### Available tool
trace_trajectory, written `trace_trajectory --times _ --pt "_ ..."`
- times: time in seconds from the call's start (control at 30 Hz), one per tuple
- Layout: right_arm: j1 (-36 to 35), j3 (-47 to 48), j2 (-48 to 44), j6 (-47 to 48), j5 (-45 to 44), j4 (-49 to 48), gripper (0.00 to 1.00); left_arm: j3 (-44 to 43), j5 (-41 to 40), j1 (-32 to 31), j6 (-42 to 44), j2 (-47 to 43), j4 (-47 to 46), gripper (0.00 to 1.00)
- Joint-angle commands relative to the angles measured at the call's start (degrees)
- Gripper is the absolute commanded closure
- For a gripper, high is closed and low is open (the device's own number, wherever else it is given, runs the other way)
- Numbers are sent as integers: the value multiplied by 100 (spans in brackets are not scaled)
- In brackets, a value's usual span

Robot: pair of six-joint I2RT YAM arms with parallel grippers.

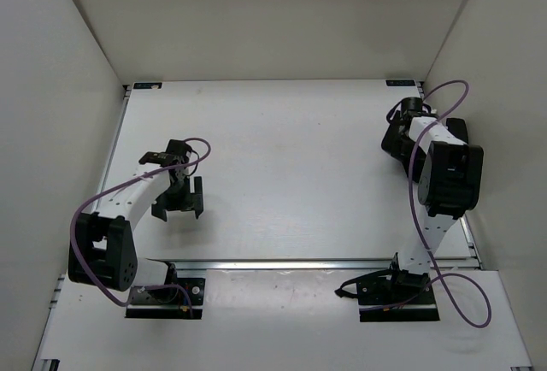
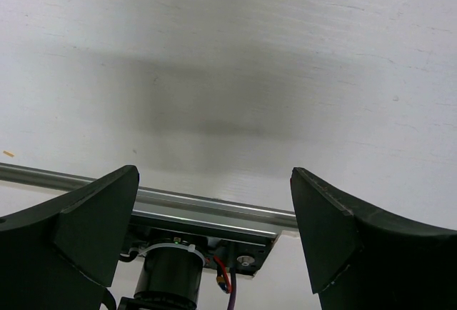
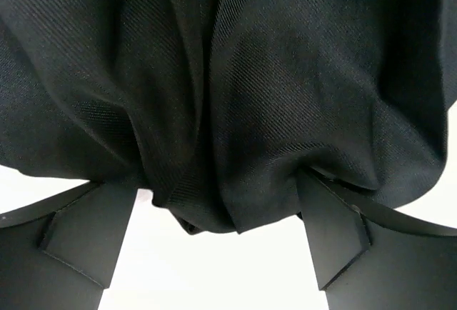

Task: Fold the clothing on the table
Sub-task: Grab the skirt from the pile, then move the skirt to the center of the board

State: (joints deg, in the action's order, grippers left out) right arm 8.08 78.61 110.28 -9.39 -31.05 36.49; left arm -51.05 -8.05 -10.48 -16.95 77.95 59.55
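My right gripper is spread wide, and the clothing sits directly between its fingers. The cloth is a bunched black heap with deep creases running away from my palm and a loose hem sagging toward me over the white table. The cloth laps over both fingertips, but the pads do not look pressed into it, so I judge it is lying in the gap rather than being pinched. I cannot be sure of light contact at the tips. From above, that wrist is stretched out toward the far right corner and covers most of the garment, so I cannot tell the dark fabric from my own hardware there.

My left gripper is also spread to its widest, with nothing between the jaws. It hangs over bare tabletop, with the silver rail and its own base just behind and below it, well apart from the garment. I take it to be parked out of the way because the cloth lies beyond its easy reach.

The garment is crumpled, not flat, so I judge the folding is barely begun. The heap probably needs dragging toward the middle, where both grippers can spread it.
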Motion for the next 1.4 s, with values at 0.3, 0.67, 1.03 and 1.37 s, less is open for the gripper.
trace_trajectory --times 0.3,0.67,1.03,1.37 --pt "335 1023 714 69 740 331 100 -46 -153 -7 -63 -61 13 61" --pt "-1342 2604 -1077 -19 3975 526 100 -46 -29 143 -19 -395 -154 65" --pt "-2223 1892 -2350 -949 4168 711 100 -993 -108 275 -546 -1274 -252 58" --pt "-2083 -2148 -4268 -1180 3668 675 12 -1224 753 -5 -668 -940 -487 26"
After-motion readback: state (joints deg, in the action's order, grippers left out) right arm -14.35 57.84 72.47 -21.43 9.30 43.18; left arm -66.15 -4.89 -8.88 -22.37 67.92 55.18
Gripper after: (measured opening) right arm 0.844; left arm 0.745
